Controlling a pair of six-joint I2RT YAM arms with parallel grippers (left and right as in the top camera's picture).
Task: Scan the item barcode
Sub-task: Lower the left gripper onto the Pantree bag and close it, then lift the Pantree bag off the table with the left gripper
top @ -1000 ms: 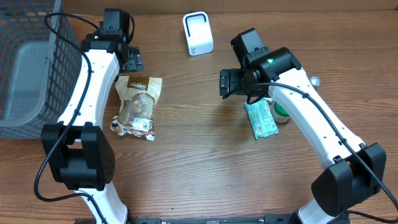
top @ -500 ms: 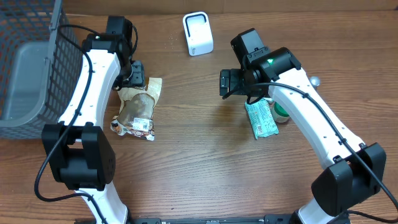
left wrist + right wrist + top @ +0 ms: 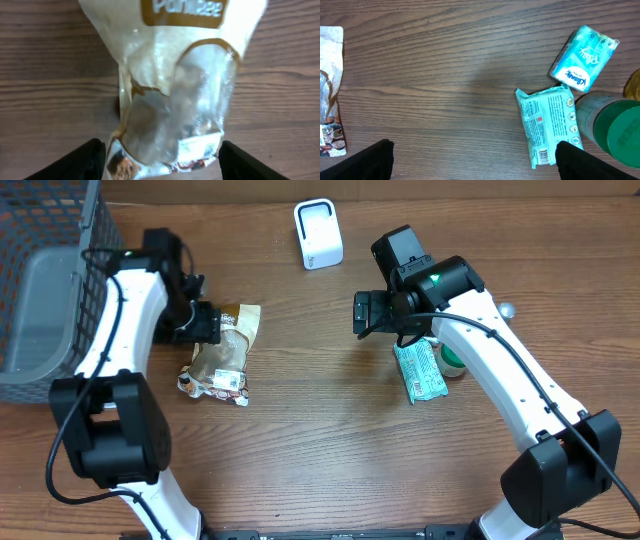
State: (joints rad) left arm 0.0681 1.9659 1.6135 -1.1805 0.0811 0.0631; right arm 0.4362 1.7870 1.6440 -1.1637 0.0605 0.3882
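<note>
A clear and tan snack bag (image 3: pixel 225 348) lies flat on the wooden table, its white barcode label (image 3: pixel 200 146) at the near end. My left gripper (image 3: pixel 203 322) hangs at the bag's upper left corner. In the left wrist view this gripper (image 3: pixel 162 162) is open, its black fingers (image 3: pixel 82 161) on either side of the bag's lower end. The white scanner (image 3: pixel 318 234) stands at the back centre. My right gripper (image 3: pixel 362 313) hovers open over bare wood (image 3: pixel 475 160) with nothing between its fingers.
A green tissue pack (image 3: pixel 420 370) with a barcode (image 3: pixel 544 157) lies beside a green can (image 3: pixel 615 125), with a blue tissue pack (image 3: pixel 582 57) just beyond them. A grey wire basket (image 3: pixel 45 280) stands at the far left. A small grey ball (image 3: pixel 508 309) sits at the right.
My left gripper has swung from behind the bag to its upper left corner, and its jaws have narrowed a little. The right arm has not moved.
</note>
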